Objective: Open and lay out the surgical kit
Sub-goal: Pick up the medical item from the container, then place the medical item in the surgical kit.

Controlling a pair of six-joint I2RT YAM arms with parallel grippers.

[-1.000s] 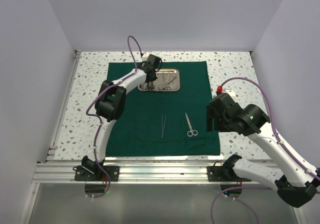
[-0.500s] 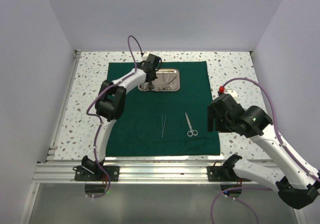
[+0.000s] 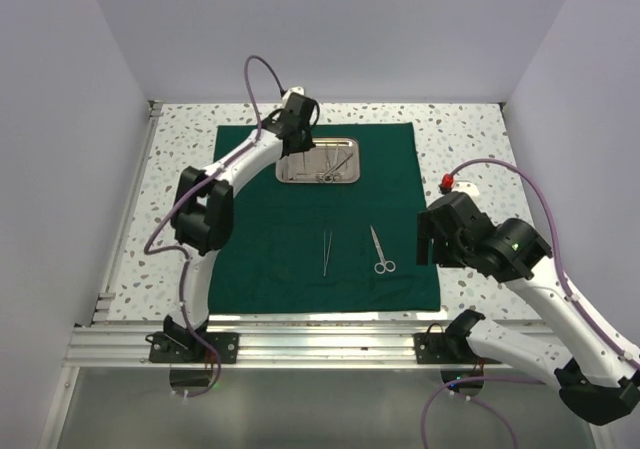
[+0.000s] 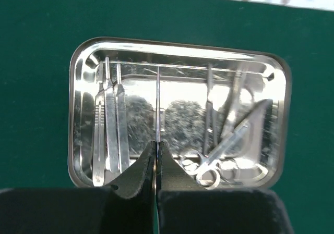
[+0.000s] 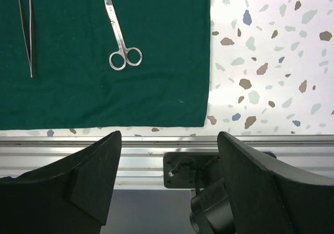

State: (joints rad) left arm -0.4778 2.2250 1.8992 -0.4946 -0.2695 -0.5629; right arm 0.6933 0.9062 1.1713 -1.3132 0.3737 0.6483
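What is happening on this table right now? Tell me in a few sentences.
The left claw is shut on a slim silver instrument over the steel tray, which holds other instruments. Tweezers and scissors already lie on the green cloth. The right claw hovers open near the cloth's right edge.

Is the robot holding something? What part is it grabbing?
The left gripper is shut on a thin silver tool, pinching its near end over the steel tray. The right gripper is open and holds nothing.
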